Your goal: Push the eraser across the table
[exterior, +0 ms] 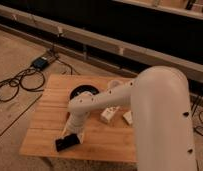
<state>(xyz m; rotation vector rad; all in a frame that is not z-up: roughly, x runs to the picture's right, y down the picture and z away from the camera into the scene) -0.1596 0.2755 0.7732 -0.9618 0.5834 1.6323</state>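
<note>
The eraser [66, 142] is a flat black block lying near the front edge of the light wooden table [45, 125], left of the middle. My gripper [74, 131] hangs from the white arm [102, 102] and sits just behind and to the right of the eraser, touching or nearly touching it. The arm reaches in from the right over the table's centre. The small dark-red item is hidden behind the gripper.
A round black dish [84, 92] lies at the table's back centre. Two white blocks [109, 114] [127, 117] lie right of the gripper. A pale cup [114, 84] stands behind the arm. Cables [15, 85] and a power box [41, 62] lie on the floor to the left.
</note>
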